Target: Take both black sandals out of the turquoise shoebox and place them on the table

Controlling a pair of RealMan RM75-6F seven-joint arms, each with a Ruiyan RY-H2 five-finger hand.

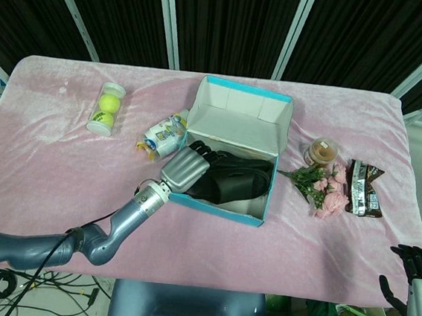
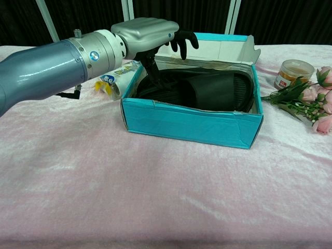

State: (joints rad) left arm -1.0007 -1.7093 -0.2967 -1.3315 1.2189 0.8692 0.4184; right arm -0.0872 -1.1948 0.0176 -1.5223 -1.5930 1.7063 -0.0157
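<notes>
Over the left end of the turquoise shoebox (image 2: 192, 124), the dark fingers (image 2: 182, 40) of the left hand (image 1: 187, 168) are spread and bent downward; one of them goes down into the box and seems to touch the black sandals (image 2: 207, 91), but I cannot tell if it has already hold of one. The hand comes nearly level from the left, over the box wall, probably because the box walls leave no other way to the sandals, which lie flat inside, close together, with their wide straps up. The open lid (image 1: 238, 112) stands up on the far side, so lifting toward the near side looks easier. Just left of the box, touching or almost touching its wall, lies a small white packet (image 1: 162, 135), and it could be pushed by the forearm. Farther left stands a clear tube with tennis balls (image 1: 106, 110). Right of the box are a small jar (image 1: 322, 150), pink flowers (image 1: 327, 192) and a dark snack bag (image 1: 363, 189). The right hand (image 1: 412, 282) waits at the near right corner, off the table edge, fingers loosely apart and holding nothing.
</notes>
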